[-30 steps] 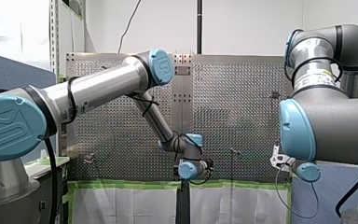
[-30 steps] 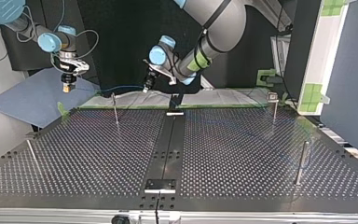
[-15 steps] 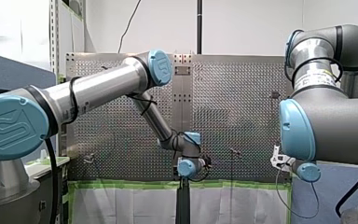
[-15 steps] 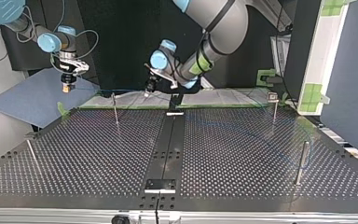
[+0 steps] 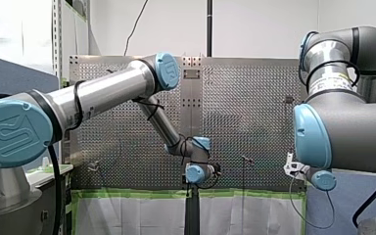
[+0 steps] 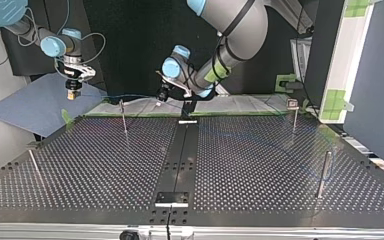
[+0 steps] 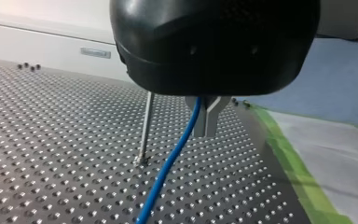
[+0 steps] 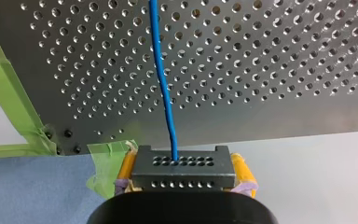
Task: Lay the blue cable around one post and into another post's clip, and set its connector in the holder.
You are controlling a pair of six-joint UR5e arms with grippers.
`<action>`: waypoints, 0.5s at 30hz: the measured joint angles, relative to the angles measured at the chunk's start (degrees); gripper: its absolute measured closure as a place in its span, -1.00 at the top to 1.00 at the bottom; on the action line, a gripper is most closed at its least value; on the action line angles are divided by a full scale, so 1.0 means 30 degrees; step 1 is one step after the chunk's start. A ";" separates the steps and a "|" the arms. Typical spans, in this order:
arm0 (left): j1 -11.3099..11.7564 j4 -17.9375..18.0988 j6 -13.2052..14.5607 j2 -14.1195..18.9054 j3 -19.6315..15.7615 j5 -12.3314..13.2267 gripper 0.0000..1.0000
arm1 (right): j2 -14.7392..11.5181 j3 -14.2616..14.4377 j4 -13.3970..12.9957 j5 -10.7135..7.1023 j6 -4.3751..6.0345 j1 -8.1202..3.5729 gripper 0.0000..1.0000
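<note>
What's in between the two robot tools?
In the top view, the blue cable, running from its connector in my right tool to my left tool.

In the top view, off the perforated table's (image 6: 105, 165) far left corner, above a sheet (image 6: 30, 110): my right gripper (image 6: 72, 94). Over the far edge near the middle: my left gripper (image 6: 160, 98). Strung between the two, the cable (image 6: 125, 95), near the far left post (image 6: 124, 119). Toward the far right corner, a post with a clip (image 6: 293, 114); nearer on the right, another post (image 6: 322, 175); at the near left, a fourth post (image 6: 34, 167). Down the table's middle, a strip (image 6: 180, 160) with a plate (image 6: 172, 198) at its near end. In the right wrist view, connector (image 8: 182, 168) between the pads (image 8: 242, 170), cable running ahead over the table. In the left wrist view, cable between the fingers (image 7: 212, 116), far left post just beside
</note>
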 joint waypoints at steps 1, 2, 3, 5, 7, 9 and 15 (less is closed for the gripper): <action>-0.0046 -0.0111 0.0181 0.0002 0.0002 -0.0002 -0.99 | 0.0003 -0.0002 0.0006 0.0003 -0.0007 0.0009 -1.00; -0.0085 -0.0189 0.0322 0.0003 0.0006 -0.0003 -0.99 | 0.0007 -0.0001 0.0015 0.0005 -0.0012 0.0022 -1.00; -0.0124 -0.0259 0.0459 0.0004 0.0006 -0.0005 -0.99 | 0.0013 -0.0002 0.0032 0.0004 -0.0016 0.0037 -1.00; -0.0231 -0.0410 0.0764 0.0006 0.0006 -0.0006 -0.99 | 0.0025 -0.0002 0.0054 0.0006 -0.0021 0.0055 -1.00; -0.0349 -0.0571 0.1065 0.0007 0.0010 -0.0019 -0.99 | 0.0032 -0.0005 0.0064 0.0007 -0.0023 0.0064 -1.00; -0.0458 -0.0716 0.1306 0.0007 0.0012 -0.0026 -0.99 | 0.0036 -0.0008 0.0071 0.0007 -0.0031 0.0066 -1.00; -0.0889 -0.1372 0.2175 0.0007 0.0012 -0.0053 -0.99 | 0.0039 -0.0007 0.0087 0.0007 -0.0037 0.0072 -1.00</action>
